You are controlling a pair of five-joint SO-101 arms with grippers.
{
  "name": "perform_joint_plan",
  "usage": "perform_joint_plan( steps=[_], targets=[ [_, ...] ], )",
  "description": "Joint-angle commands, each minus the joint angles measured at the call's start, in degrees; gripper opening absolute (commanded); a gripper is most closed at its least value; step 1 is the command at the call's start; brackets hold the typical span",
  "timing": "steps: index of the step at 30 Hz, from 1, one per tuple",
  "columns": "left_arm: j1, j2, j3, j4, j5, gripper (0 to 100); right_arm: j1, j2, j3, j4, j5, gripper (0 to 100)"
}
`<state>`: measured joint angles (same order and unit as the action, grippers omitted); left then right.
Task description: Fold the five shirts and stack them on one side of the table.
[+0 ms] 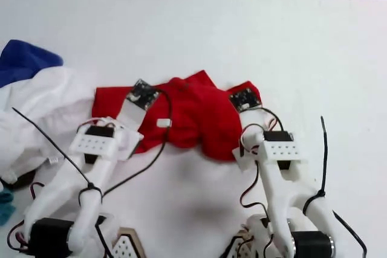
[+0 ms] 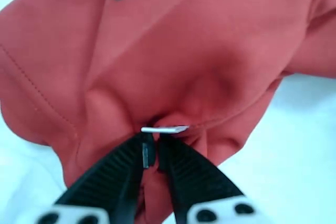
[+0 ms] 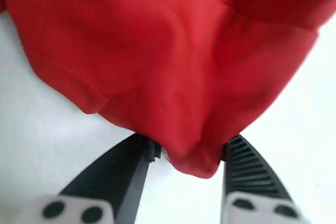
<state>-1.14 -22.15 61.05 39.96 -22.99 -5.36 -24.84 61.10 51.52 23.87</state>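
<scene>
A red shirt (image 1: 193, 116) lies crumpled in the middle of the white table (image 1: 254, 34). My left arm (image 1: 97, 143) comes in at the shirt's left edge. The left gripper (image 2: 152, 141) is shut on a pinch of the red shirt (image 2: 199, 51), with a small white tag (image 2: 164, 128) at its tips. My right arm (image 1: 277, 149) stands at the shirt's right side. The right gripper (image 3: 191, 145) is open, and a hanging fold of the red shirt (image 3: 173, 66) bulges between its fingers (image 3: 137, 161).
A white shirt (image 1: 42, 110) lies heaped at the table's left edge, with a blue shirt (image 1: 24, 58) behind it. A teal cloth (image 1: 5, 205) peeks in at the lower left. Bare table stretches across the back and the right.
</scene>
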Motion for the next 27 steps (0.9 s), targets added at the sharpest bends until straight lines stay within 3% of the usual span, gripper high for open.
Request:
perform_joint_plan(
  steps=[1,10,12,15,17,27],
  targets=[
    [0.5,0.0,0.1,-0.9,0.5,3,0.1,0.2,-1.8,0.0,0.1,19.4],
    [0.5,0.0,0.1,-0.9,0.5,3,0.4,0.2,-1.7,1.5,0.4,19.2],
    [0.5,0.0,0.1,-0.9,0.5,3,0.3,0.2,-1.9,1.4,0.4,15.4],
    [0.5,0.0,0.1,-0.9,0.5,3,0.7,-0.3,-2.5,1.3,0.1,0.8],
    [0.5,0.0,0.1,-0.9,0.5,3,0.9,-0.4,-3.5,1.7,0.3,3.6],
    [0.5,-0.4,-1.7,1.1,0.4,3,17.7,-0.4,-18.3,5.2,0.5,1.9]
  ],
)
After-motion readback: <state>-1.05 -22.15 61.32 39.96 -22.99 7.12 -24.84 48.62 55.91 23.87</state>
